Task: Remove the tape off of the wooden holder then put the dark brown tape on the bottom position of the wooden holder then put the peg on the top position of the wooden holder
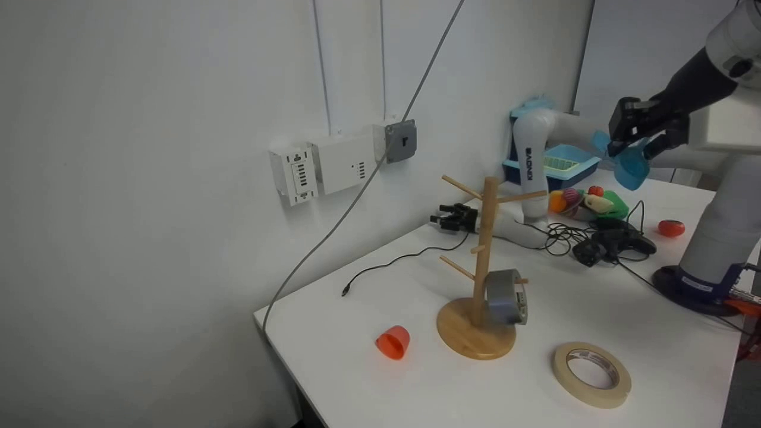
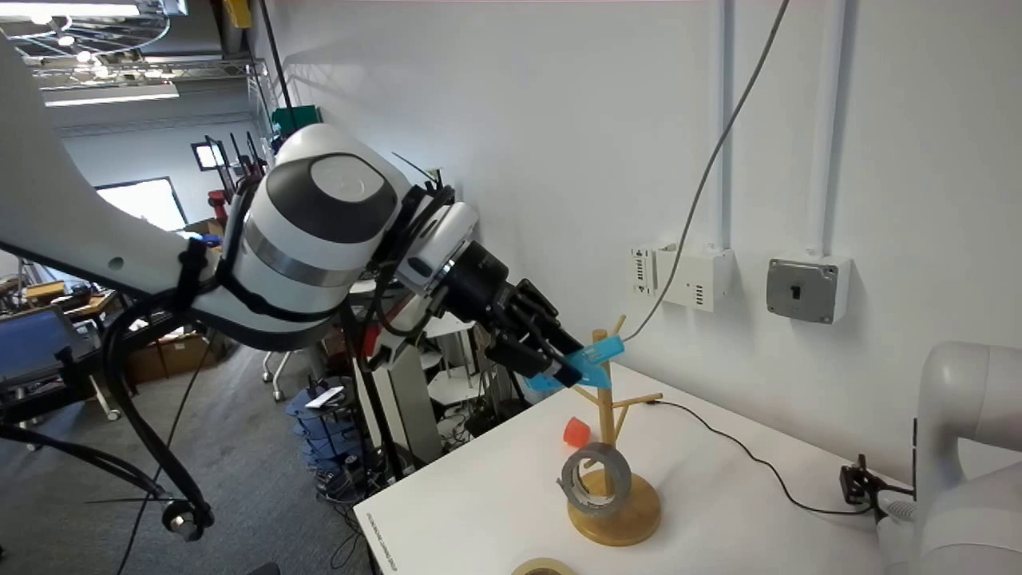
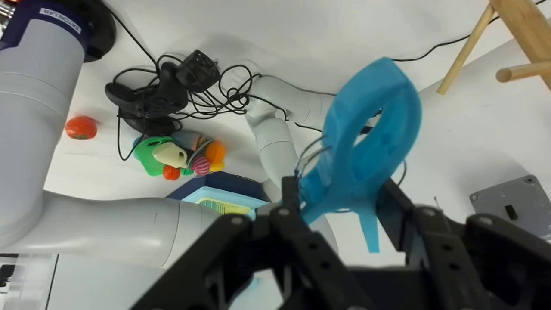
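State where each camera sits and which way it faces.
An exterior view: raised, facing along the wall over the table; gripper and wrist at right.
An exterior view: raised, facing past white arm and gripper toward wall and table.
Wrist view: on the wrist, image inverted, facing the grey arm; fingers grip the peg.
Both exterior views share wooden holder, dark tape roll, peg.

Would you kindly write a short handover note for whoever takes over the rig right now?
Tool: gripping the peg in the air, clear of the holder.
Tape: lying flat on the table, near the holder's base.
Dark tape: hanging low on the holder.
Done: tape is off, dark tape is on at the bottom.
Left: place the peg on the holder's top position, then let go.
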Robot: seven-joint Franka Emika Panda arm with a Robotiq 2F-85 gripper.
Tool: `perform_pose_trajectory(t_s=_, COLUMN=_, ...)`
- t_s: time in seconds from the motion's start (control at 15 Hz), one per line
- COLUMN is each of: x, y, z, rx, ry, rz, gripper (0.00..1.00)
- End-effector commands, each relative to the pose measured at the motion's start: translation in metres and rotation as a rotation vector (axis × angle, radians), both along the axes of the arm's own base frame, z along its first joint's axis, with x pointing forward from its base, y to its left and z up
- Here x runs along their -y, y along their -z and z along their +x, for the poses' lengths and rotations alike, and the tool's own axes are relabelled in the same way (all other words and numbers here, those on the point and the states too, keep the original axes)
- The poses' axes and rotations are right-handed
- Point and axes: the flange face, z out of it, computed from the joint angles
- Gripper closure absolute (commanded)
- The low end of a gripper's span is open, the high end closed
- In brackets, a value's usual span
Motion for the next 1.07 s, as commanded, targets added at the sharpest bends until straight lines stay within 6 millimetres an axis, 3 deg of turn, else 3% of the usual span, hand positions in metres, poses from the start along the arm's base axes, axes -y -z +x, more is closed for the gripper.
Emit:
perform_pose_trajectory(t_s=0.0, x=0.006, y=-0.015, z=-0.010, rx=0.072, ry=0.030, rz=0.040, gripper=0.77)
perform_pose_trajectory(t_s=1.0, x=-0.017, y=0.036, z=-0.006, rx=0.271, ry=0.182, rz=0.253, gripper=0.77)
